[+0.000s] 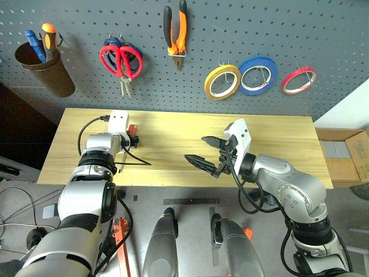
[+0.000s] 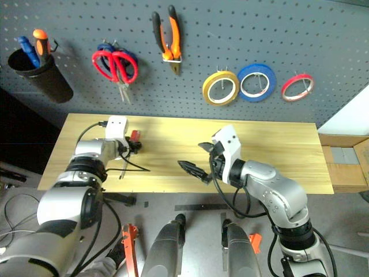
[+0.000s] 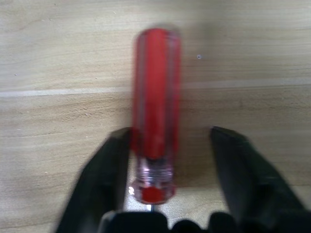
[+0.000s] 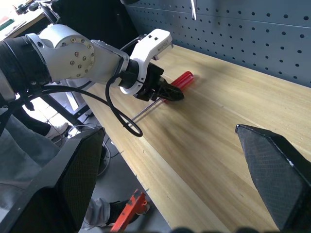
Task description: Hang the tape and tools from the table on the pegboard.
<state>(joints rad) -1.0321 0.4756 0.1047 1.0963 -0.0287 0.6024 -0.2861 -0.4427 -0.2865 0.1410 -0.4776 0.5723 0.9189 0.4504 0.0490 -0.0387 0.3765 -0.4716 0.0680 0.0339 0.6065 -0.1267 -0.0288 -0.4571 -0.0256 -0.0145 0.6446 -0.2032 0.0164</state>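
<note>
— On the tabletop [image 1: 184, 130], our left pincer [image 3: 170, 160] straddles the red screwdriver [image 3: 154, 111], one finger touching, not clamped.
— Right pincer [image 1: 206, 152] gapes empty. Next we squeeze, lift toward the pegboard [image 1: 230, 34].

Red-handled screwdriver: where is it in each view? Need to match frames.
Left eye: screwdriver lies on the table's left part, at the left pincer.
Right eye: same spot, below the hung red scissors.
Left wrist: red handle centre frame, between the black fingers.
Right wrist: handle beyond the left pincer, near the pegboard.
Shared landmark: the left pincer.
</note>
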